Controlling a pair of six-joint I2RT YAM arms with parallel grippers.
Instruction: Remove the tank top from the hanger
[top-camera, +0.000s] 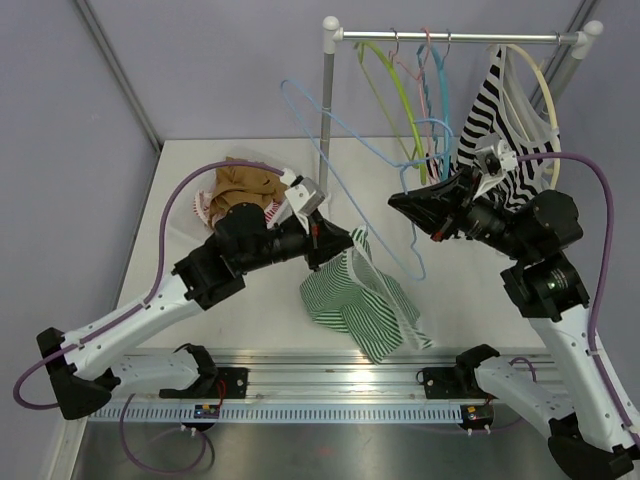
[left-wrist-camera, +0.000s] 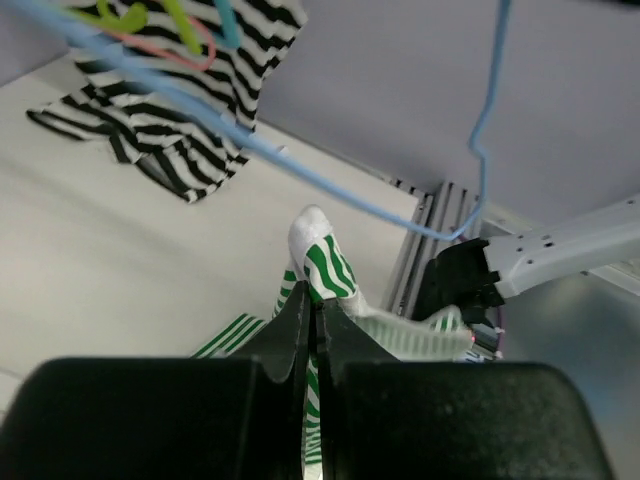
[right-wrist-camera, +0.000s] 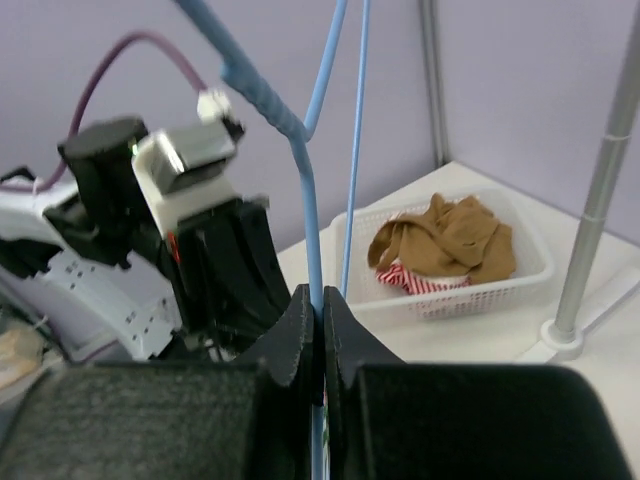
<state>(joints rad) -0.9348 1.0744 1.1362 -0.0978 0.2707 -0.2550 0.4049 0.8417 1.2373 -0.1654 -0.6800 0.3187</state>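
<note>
The tank top, green-and-white striped, hangs from my left gripper, which is shut on its upper edge, and drapes down onto the table. In the left wrist view the fabric sticks up between the closed fingers of that gripper. My right gripper is shut on the thin blue wire hanger, holding it off the rail. The right wrist view shows the hanger wire pinched in that gripper. In the left wrist view the hanger runs above the tank top without touching it.
A clothes rack at the back holds several coloured hangers and a black-and-white striped garment. Its post stands mid-table. A white basket with a brown garment sits back left. A metal rail runs along the front.
</note>
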